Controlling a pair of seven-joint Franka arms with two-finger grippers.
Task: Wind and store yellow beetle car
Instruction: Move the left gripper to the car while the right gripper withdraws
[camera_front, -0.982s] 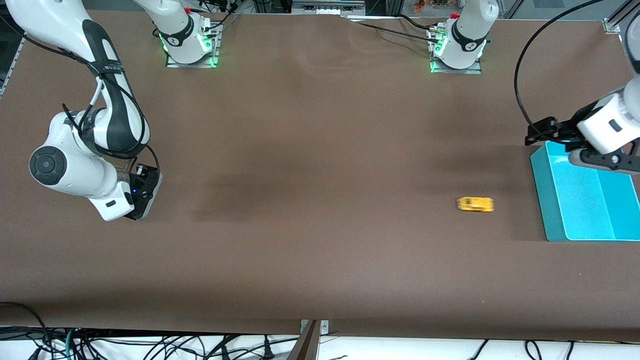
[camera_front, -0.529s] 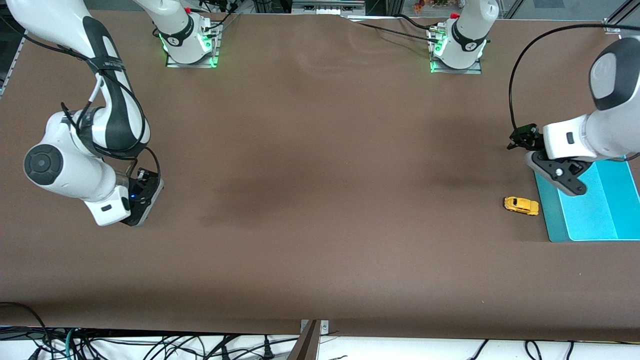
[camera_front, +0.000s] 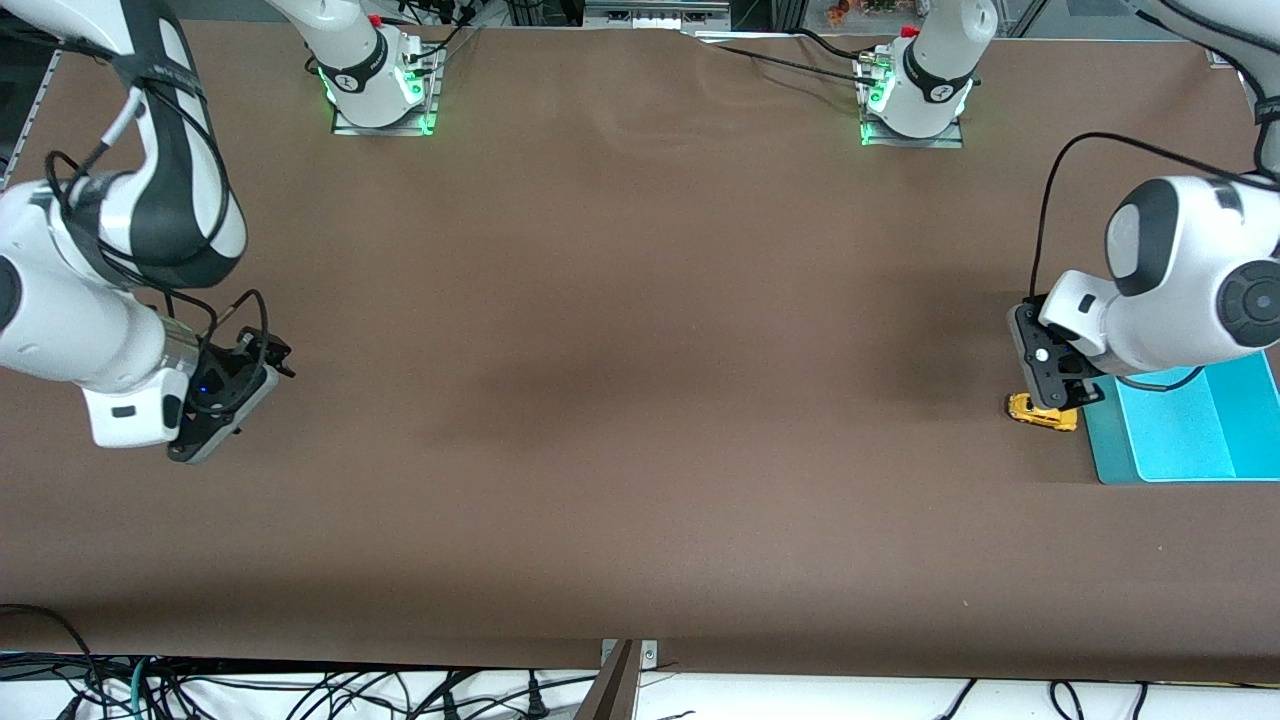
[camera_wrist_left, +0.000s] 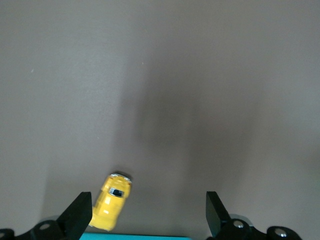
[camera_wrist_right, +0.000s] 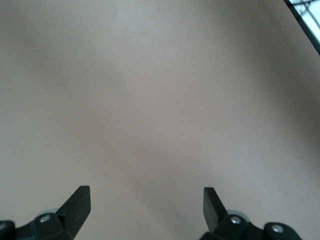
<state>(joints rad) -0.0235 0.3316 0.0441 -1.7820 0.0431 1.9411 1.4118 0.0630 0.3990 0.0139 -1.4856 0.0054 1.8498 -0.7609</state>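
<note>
Your yellow beetle car (camera_front: 1043, 412) sat on its wheels on the brown table (camera_front: 640, 400), toward the left arm's end, just beside the turquoise bin (camera_front: 1190, 430) and outside it. In the left wrist view the car (camera_wrist_left: 113, 201) lay close to one fingertip (camera_wrist_left: 80, 216) of the left gripper, with the bin's edge (camera_wrist_left: 135, 236) a thin strip next to it; you could not tell from that view whether the car touched the bin.

Your left gripper (camera_front: 1055, 395) hung right over the car, covering part of it in the front view, with its fingers spread wide apart and nothing between them. The car stood off to one side of the gap (camera_wrist_left: 145, 215), not centred in it, and neither finger appeared to touch it.

Your right gripper (camera_front: 215, 415) waited high over bare table at the right arm's end, well apart from the car and bin. Its fingers were also spread wide (camera_wrist_right: 145, 205), with only tabletop showing between them.
</note>
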